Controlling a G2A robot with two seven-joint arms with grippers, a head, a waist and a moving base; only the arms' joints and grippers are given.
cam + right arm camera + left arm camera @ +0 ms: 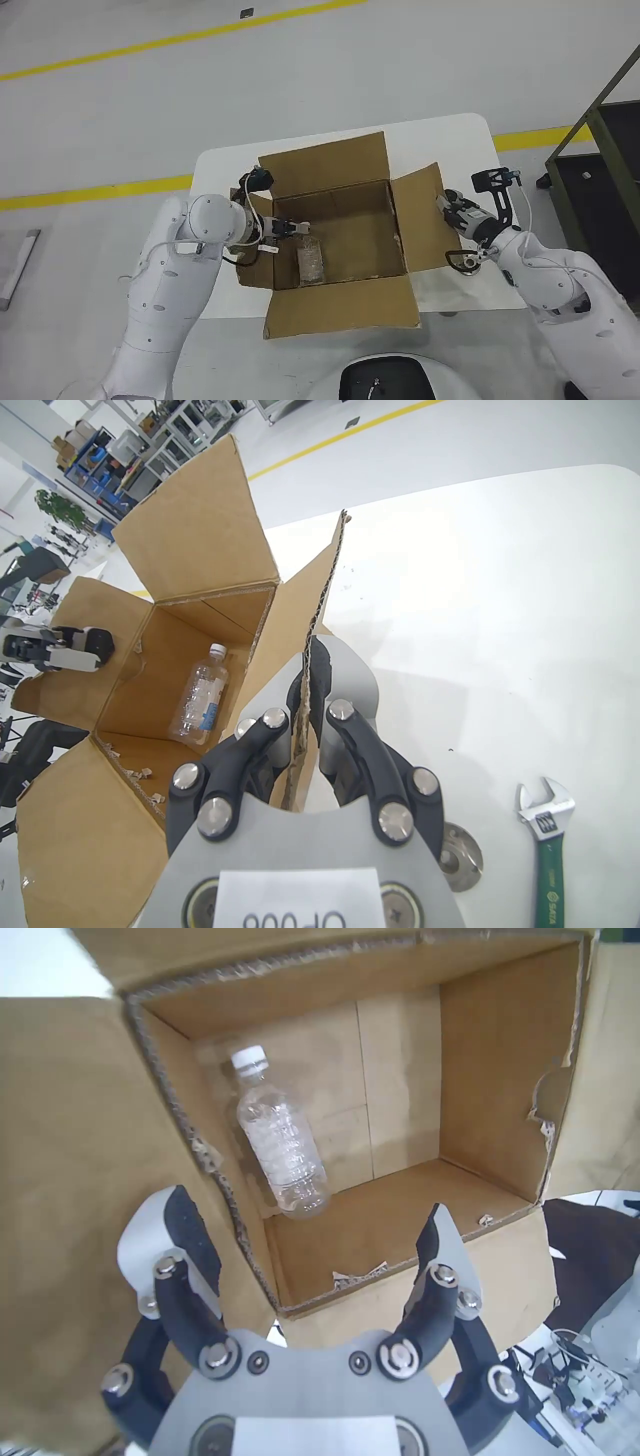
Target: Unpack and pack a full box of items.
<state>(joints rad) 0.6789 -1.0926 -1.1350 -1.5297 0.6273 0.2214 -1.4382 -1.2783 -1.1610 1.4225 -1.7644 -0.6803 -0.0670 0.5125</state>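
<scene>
An open cardboard box stands on the white table with all its flaps spread. One clear plastic bottle with a white cap lies on the box floor near the left wall, also seen as the bottle and the bottle. My left gripper is open just over the box's left rim, a little short of the bottle and holding nothing. My right gripper is shut on the edge of the box's right flap.
A green-handled adjustable wrench and a round metal flange lie on the table to the right of the box. A dark metal rack stands beyond the table's right edge. Cardboard scraps cling to the box's rim.
</scene>
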